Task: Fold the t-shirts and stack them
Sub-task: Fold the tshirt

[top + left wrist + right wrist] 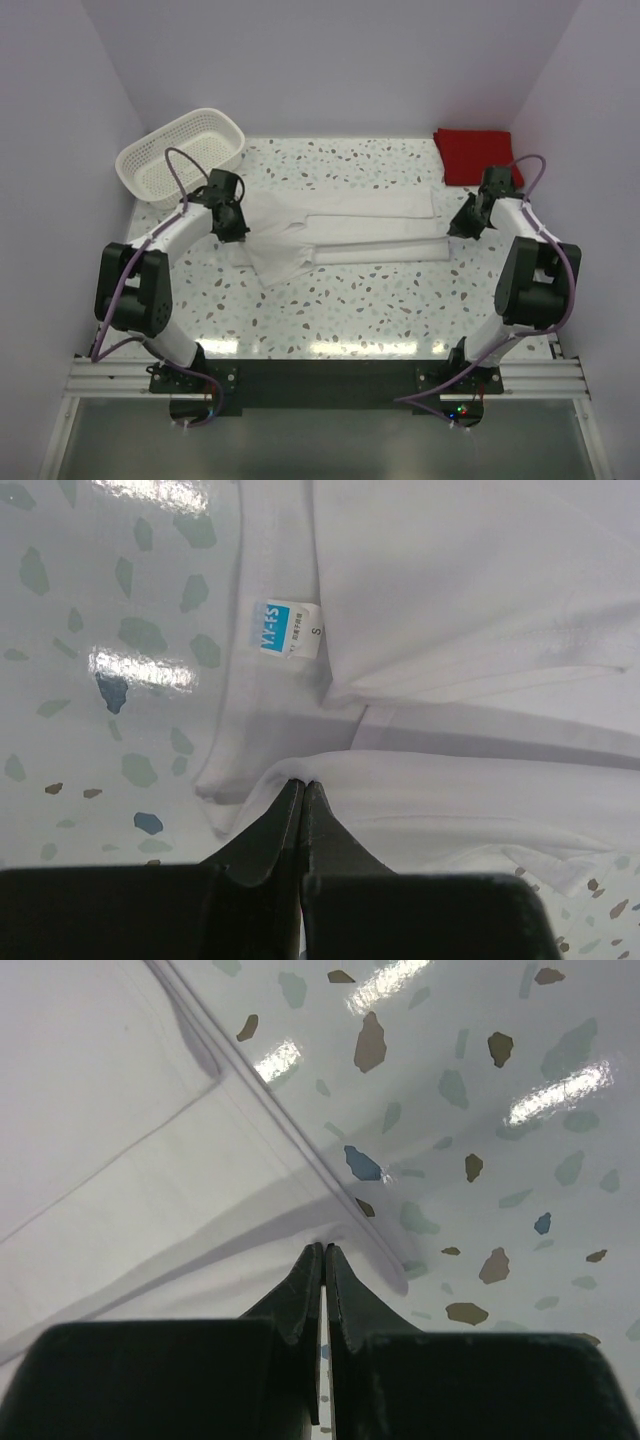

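Seen from above, the two arm bases sit at 7 and 5 o'clock on the near edge. Just beyond them is a wide strip of speckled surface point(350, 310) with nothing lying on it, which looks like the best room for sweeping cloth across.

Across the middle, from 9 to 3 o'clock, lies the white shirt point(370, 225). It is doubled lengthwise into a long, narrow band, with a looser flap sagging toward 7 o'clock.

The left jaws are pressed together at the 9 o'clock end. They pinch a folded edge beside the collar, and the neck label point(288, 630) lies just past the tips. The cloth peaks up around the tips, so it looks gripped rather than merely touched.

The right jaws, also pressed together, meet the hem point(285, 1150) at the 3 o'clock end and seem to nip its edge. Bare surface begins just beside them.

Holding both short ends probably keeps the band taut, so one end can be carried over the other for the next fold.

Farther off, at 1 o'clock, the red shirt point(468, 155) lies folded in the far right corner, just beyond the right arm. It is likely the base of the stack, though the walls point(330, 70) crowd that corner. At 11 o'clock a white basket point(140, 160) stands near the left arm's wrist.
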